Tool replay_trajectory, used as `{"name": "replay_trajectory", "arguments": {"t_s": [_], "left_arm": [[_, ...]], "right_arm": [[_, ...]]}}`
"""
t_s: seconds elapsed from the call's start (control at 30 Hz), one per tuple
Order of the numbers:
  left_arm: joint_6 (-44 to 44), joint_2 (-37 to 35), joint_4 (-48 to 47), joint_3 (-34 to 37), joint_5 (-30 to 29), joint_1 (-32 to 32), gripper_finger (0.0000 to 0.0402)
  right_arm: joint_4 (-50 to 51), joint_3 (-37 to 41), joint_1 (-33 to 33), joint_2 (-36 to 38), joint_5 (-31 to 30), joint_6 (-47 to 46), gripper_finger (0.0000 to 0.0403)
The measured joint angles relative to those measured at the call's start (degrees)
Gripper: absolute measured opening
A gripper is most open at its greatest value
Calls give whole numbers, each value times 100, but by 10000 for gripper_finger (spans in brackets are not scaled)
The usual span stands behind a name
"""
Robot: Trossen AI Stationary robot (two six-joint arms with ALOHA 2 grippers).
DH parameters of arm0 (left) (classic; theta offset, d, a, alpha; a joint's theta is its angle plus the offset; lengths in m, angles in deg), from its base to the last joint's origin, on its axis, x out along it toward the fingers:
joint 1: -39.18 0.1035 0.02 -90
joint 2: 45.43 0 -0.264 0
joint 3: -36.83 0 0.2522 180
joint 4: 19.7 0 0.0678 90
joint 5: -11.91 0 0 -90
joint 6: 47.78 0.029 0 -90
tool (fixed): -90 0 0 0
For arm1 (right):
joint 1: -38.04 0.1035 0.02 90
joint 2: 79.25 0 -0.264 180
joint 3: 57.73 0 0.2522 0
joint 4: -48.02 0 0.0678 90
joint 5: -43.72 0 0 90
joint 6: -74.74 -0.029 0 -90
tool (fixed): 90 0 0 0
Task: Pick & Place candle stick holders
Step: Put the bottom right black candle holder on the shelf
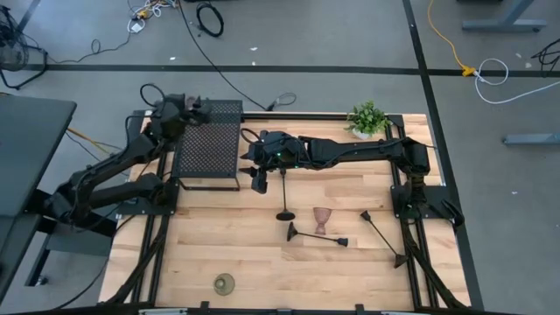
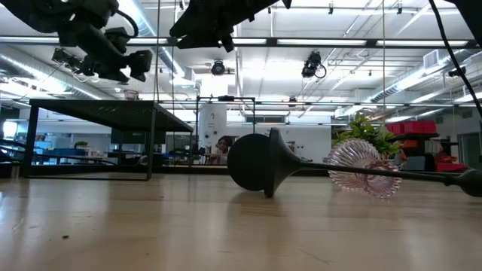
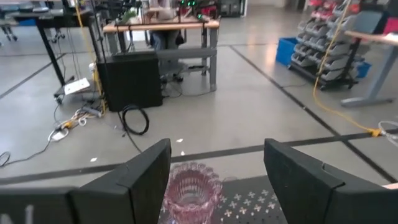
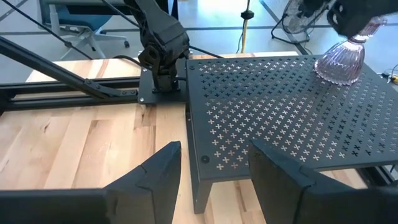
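Your left hand point(image 3: 214, 180) stands released over the far corner of the black mesh box point(image 1: 208, 144), its fingers point(image 3: 146, 177) wide on either side of a pinkish glass goblet point(image 3: 189, 190) resting on the mesh. Your right hand point(image 4: 214, 171) hangs half-spread and empty at the box's near edge, above the table point(image 1: 254, 254).

Bright, even overhead light. Low view: ceiling strip lights point(image 2: 354, 69) glare white, room behind washed out; near counter point(image 2: 226, 233) soft, out of focus. Left wrist view slightly blurred; pink glass goblet point(image 3: 189, 190) hazy. Shadows faint, short.
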Motion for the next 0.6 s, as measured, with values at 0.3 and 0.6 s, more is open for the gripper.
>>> {"name": "replay_trajectory", "arguments": {"t_s": [0.3,0.6], "left_arm": [[49,-671,-425,-2,350,-306,259],[-55,-1368,-823,-2,2333,-903,259]], "right_arm": [[24,0,-9,0,0,-66,187],[404,0,-9,0,2,-99,187]]}}
